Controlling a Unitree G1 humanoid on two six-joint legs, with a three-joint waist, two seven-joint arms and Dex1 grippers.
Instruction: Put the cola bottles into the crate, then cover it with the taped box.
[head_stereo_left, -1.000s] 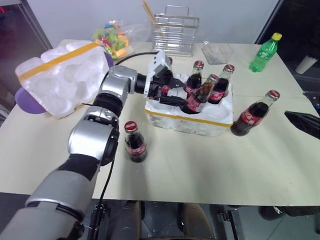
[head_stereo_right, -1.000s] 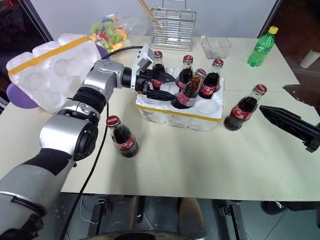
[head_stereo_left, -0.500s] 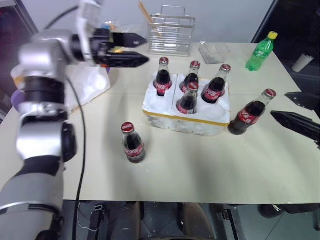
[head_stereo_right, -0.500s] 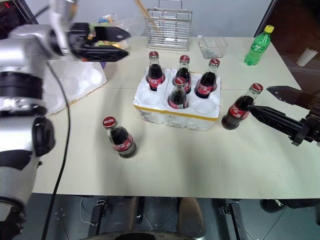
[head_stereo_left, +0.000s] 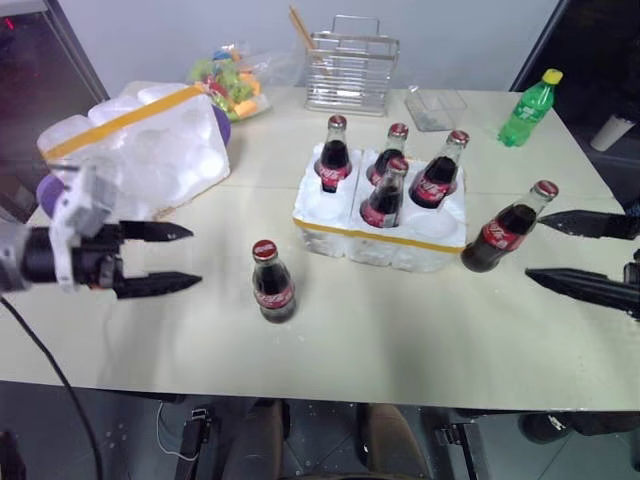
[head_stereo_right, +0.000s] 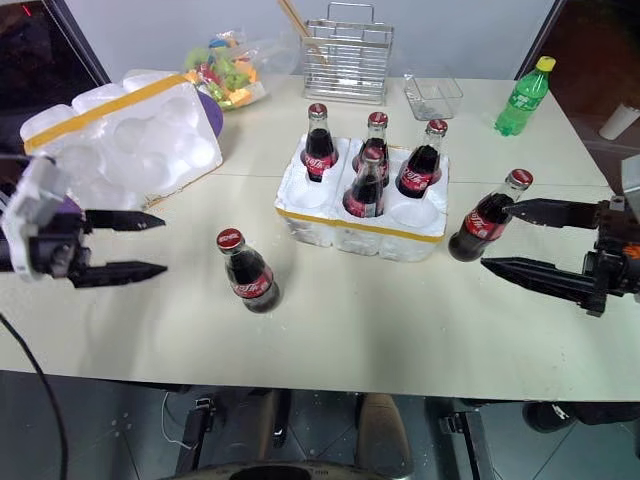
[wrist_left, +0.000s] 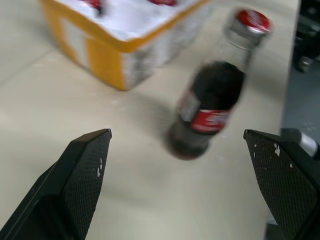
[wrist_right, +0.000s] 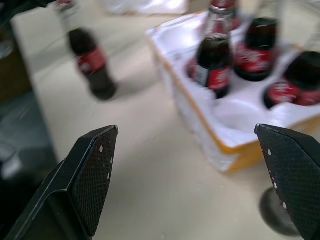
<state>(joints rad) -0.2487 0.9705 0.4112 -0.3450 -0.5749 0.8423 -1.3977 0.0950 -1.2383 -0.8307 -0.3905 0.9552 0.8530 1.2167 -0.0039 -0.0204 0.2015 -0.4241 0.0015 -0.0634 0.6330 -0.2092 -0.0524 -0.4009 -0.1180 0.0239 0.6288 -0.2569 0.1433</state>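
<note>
The crate (head_stereo_left: 350, 236), a low white foam tray with a yellow band, sits mid-table and holds several upright cola bottles (head_stereo_left: 384, 196). One loose cola bottle (head_stereo_left: 272, 284) stands in front of the crate's left corner. Another (head_stereo_left: 508, 228) stands by the crate's right end. My left gripper (head_stereo_left: 188, 257) hovers open at the table's left, pointing toward the loose bottle (wrist_left: 212, 100) but clear of it. My right gripper (head_stereo_right: 495, 236) is open beside the right-hand bottle, not touching it. The taped box (head_stereo_left: 140, 150) lies at the back left, hollows up.
At the back stand a wire rack (head_stereo_left: 350, 65), a clear plastic tub (head_stereo_left: 436, 105), a bag of colourful items (head_stereo_left: 228, 80) and a green plastic bottle (head_stereo_left: 528, 107). Something purple (head_stereo_left: 52, 198) pokes out from under the taped box. The table's front strip is bare.
My left arm has pulled away from the crate and swung back to the table's left side, gripper open. The leaning bottle in the crate now stands upright. The right gripper turned slightly.
</note>
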